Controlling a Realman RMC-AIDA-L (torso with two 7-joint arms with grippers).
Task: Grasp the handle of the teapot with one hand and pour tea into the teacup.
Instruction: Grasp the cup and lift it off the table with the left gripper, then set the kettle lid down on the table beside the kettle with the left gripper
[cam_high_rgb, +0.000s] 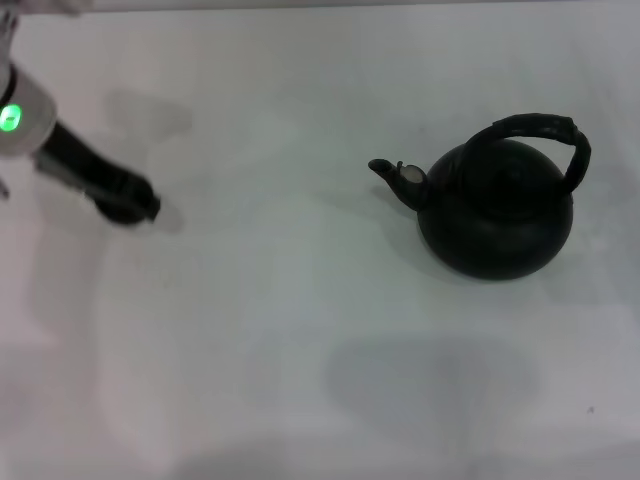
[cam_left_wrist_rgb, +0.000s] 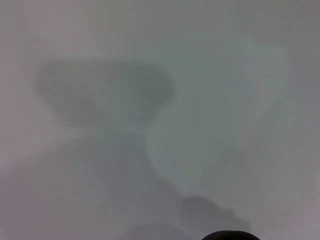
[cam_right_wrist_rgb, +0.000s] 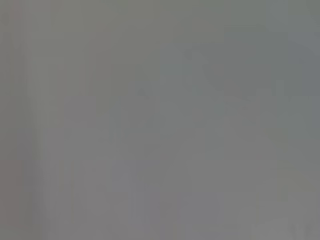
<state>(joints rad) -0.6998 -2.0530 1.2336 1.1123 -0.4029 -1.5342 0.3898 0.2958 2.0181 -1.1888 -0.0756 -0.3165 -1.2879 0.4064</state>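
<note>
The matte-black teapot (cam_high_rgb: 497, 215) stands upright on the white table (cam_high_rgb: 300, 330) at the right of the head view. Its short spout (cam_high_rgb: 385, 170) points left, with a pale spot at its base. The thick black arched handle (cam_high_rgb: 540, 130) spans over its top and nothing touches it. My left gripper (cam_high_rgb: 128, 203) is at the far left, low over the table and far from the teapot. I cannot make out a teacup apart from the gripper's dark end. A dark rounded edge (cam_left_wrist_rgb: 230, 235) shows in the left wrist view. My right gripper is out of view.
The left arm's white link with a green light (cam_high_rgb: 12, 118) sits at the left edge. The left wrist view shows pale table with soft shadows. The right wrist view shows only a plain grey surface.
</note>
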